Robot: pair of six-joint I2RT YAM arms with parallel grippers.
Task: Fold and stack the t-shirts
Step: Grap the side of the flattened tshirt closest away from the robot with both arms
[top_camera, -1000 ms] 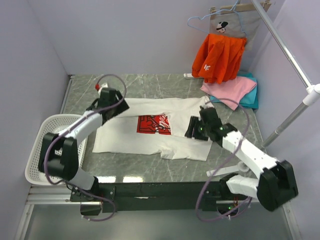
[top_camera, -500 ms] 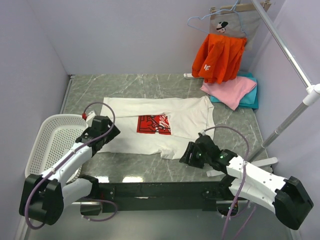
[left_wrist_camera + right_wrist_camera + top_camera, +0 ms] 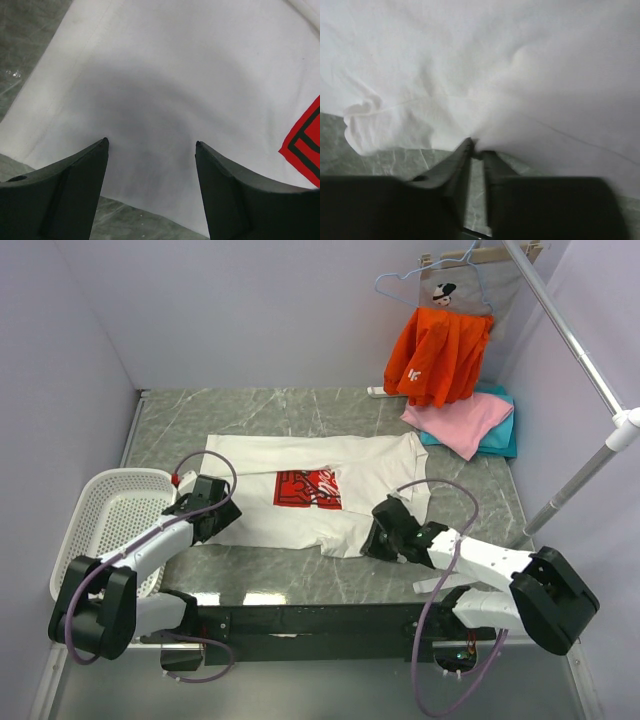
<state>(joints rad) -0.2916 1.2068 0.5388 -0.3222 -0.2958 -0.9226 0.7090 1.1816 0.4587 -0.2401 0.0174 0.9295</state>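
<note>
The white t-shirt [image 3: 260,460] with a red square print [image 3: 307,488] lies spread flat on the grey marble table. My left gripper [image 3: 222,512] hovers open over the shirt's near left edge; in the left wrist view its fingers [image 3: 150,142] straddle bare white cloth [image 3: 175,75], with the red print [image 3: 305,145] at the right. My right gripper [image 3: 378,535] sits at the near right hem. In the right wrist view its jaws [image 3: 477,145] are pinched together on the hem of the white cloth [image 3: 470,60]. The pink t-shirt [image 3: 460,420] lies on the teal one [image 3: 503,435] at the back right.
A white mesh basket [image 3: 110,510] stands at the table's left edge beside my left arm. An orange garment [image 3: 440,355] hangs on a hanger at the back right. A slanted metal pole [image 3: 585,475] crosses the right side. Walls close off the left and the back.
The left arm came from the shirt's far side, and the right from its middle, to its near edge. The right gripper closed on the near hem. The left gripper stayed open and shifted toward the near side and slightly left.
</note>
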